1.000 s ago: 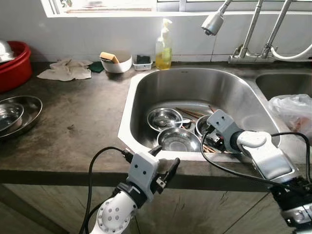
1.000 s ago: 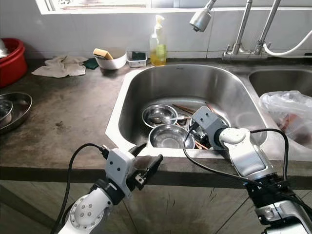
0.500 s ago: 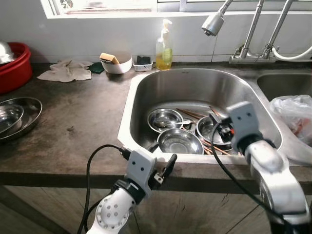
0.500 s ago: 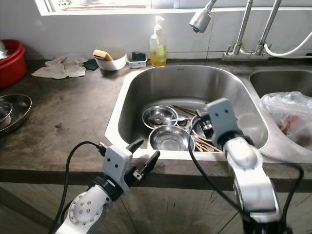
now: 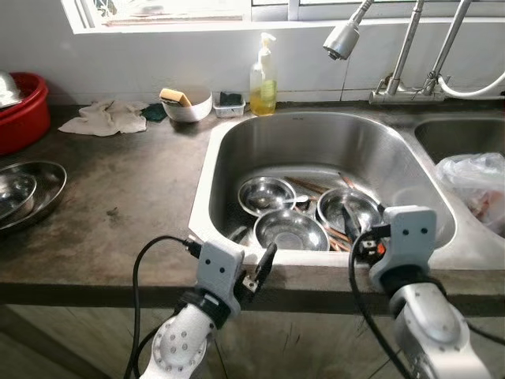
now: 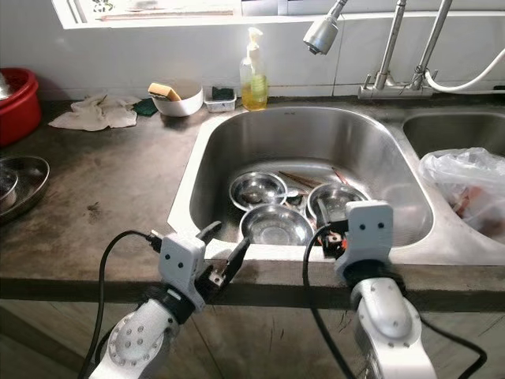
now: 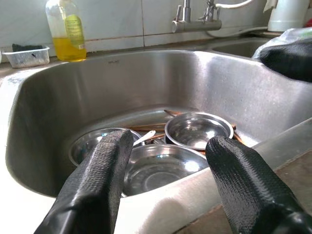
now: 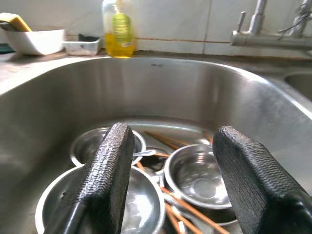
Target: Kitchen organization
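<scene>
Dark stone kitchen counter (image 5: 134, 213) with oval stainless steel sink (image 5: 312, 134).
Left gripper (image 5: 251, 257) and right gripper (image 5: 357, 234) hover spread and empty at the sink's near rim; next, probably, reaching for the steel bowls (image 5: 290, 229).

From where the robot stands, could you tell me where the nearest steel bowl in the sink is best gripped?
Grip the nearest steel bowl by its thin rim on the near side, coming down from above with one jaw inside. It sits upright and open, tucked against the sink front wall, so a side approach looks blocked. The right gripper, jaws open, hovers close by.
</scene>
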You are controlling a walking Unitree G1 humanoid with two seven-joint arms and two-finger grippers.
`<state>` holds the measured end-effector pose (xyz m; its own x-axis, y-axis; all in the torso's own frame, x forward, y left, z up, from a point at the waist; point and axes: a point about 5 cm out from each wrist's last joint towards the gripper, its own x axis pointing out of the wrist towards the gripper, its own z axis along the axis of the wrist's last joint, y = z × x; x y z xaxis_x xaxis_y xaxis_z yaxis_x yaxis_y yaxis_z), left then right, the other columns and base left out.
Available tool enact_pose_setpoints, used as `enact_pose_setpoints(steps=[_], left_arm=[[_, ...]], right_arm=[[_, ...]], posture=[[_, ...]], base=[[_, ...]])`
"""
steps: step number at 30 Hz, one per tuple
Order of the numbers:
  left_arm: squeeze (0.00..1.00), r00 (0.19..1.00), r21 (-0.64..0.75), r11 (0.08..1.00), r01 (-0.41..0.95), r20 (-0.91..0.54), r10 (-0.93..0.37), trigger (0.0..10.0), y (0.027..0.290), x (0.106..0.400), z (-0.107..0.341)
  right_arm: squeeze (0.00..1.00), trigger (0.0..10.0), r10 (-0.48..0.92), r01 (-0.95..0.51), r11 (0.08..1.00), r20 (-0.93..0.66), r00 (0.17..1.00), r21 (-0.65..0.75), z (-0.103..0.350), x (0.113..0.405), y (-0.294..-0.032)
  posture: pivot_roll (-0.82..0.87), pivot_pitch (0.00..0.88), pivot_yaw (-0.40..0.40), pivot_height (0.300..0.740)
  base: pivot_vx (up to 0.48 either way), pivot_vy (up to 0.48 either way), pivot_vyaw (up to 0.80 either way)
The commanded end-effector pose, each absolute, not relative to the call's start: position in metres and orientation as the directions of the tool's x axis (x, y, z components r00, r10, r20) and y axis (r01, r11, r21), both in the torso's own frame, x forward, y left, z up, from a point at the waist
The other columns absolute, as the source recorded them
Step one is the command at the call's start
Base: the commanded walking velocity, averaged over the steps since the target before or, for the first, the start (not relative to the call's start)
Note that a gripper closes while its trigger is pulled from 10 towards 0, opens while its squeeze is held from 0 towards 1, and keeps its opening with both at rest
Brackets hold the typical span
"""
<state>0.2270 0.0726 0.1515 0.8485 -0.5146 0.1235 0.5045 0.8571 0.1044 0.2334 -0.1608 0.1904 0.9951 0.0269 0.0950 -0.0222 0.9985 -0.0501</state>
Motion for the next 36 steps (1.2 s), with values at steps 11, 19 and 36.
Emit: enact_pose_setpoints(steps=[11, 19, 36], left_arm=[[0.0, 0.844, 0.107, 0.855, 0.508, 0.138, -0.519, 10.0, 0.072, 0.227, 0.156], [0.0, 0.845, 0.102, 0.854, 0.509, 0.13, -0.519, 10.0, 0.07, 0.227, 0.155], [0.0, 0.862, 0.16, 0.869, 0.468, 0.136, -0.489, 10.0, 0.072, 0.231, 0.157]], right_arm=[[0.0, 10.0, 0.028, -0.018, 0.998, 0.15, 0.988, -0.068, 0.201, 0.239, -0.155], [0.0, 10.0, 0.044, -0.034, 0.997, 0.161, 0.986, -0.067, 0.205, 0.243, -0.152], [0.0, 10.0, 0.064, -0.057, 0.998, 0.186, 0.98, -0.041, 0.214, 0.257, -0.146]], posture=[[0.07, 0.102, 0.031, 0.74], [0.07, 0.11, 0.03, 0.74], [0.07, 0.112, 0.028, 0.74]], base=[[0.0, 0.299, 0.8], [0.0, 0.165, 0.8], [0.041, 0.113, 0.67]])
